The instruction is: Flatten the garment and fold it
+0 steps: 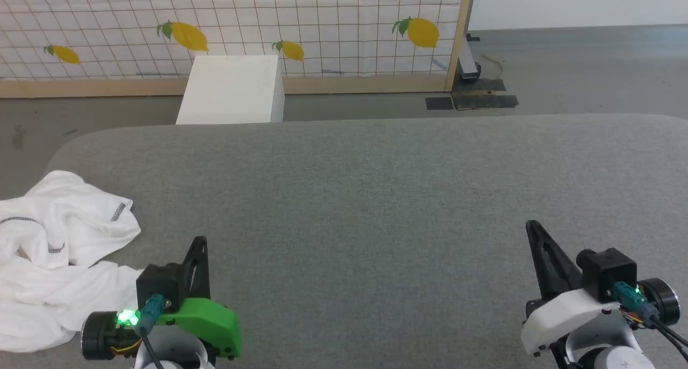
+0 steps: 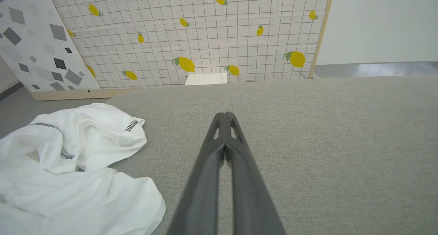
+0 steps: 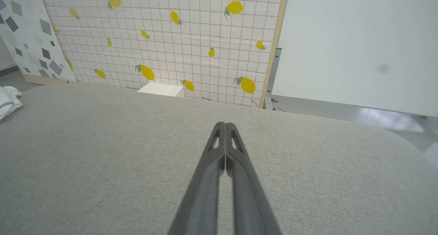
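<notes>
Head view: soft crumpled garment (image 1: 56,251) on woven grey surface (image 1: 376,186); left hand (image 1: 200,244), right hand (image 1: 532,228) closed.

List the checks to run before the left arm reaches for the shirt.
1. Flat shirt: not ok, crumpled at the table's left end.
2. Whole shirt on table: cannot tell, it runs out of view.
3. Empty left tool: ok, apart from the shirt.
4. Open left tool: not ok, shut.
5. Empty right tool: ok, shut over bare table.
</notes>
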Tool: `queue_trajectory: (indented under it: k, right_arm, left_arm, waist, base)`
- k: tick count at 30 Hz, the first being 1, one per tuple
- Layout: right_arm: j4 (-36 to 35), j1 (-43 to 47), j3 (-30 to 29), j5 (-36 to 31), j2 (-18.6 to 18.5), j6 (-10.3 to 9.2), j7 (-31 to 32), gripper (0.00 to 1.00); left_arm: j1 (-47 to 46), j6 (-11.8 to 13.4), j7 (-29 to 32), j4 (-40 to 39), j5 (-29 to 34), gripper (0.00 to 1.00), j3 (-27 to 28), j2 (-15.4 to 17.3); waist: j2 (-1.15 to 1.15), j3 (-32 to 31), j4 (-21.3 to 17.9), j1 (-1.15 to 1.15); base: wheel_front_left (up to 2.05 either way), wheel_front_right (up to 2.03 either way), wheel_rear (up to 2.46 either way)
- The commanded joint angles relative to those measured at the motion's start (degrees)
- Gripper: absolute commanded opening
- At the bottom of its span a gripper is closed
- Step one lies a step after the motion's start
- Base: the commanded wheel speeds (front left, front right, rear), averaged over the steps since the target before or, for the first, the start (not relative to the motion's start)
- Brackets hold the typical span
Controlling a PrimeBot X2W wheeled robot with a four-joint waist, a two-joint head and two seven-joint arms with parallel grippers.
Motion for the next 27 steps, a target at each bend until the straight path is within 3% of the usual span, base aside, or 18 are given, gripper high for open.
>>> queue_trajectory:
  k: [1,20,21,27]
  right_arm:
    - [-0.2,-0.9,0.1,-0.4,0.1,-0.09,0.0,0.00]
    - [-0.2,-0.9,0.1,-0.4,0.1,-0.09,0.0,0.00]
    - [0.0,0.0,0.0,0.0,0.0,0.00,0.0,1.00]
    - [0.1,0.0,-0.1,0.2,0.0,0.00,-0.2,1.00]
  left_arm:
    - [-1.0,0.4,0.1,-0.2,0.7,0.00,0.2,-0.2]
    - [-1.0,0.4,0.1,-0.2,0.7,0.00,0.2,-0.2]
    - [0.0,0.0,0.0,0.0,0.0,1.00,0.0,0.0]
    - [-0.1,0.1,-0.3,0.3,-0.4,1.00,-0.4,0.0]
  waist:
    - [0.00,0.0,0.0,0.00]
    - [0.00,0.0,0.0,0.00]
    - [0.00,0.0,0.0,0.00]
    - [0.00,0.0,0.0,0.00]
  base:
    - [0.00,0.00,0.00]
    - [0.00,0.00,0.00]
    - [0.00,0.00,0.00]
    - [0.00,0.00,0.00]
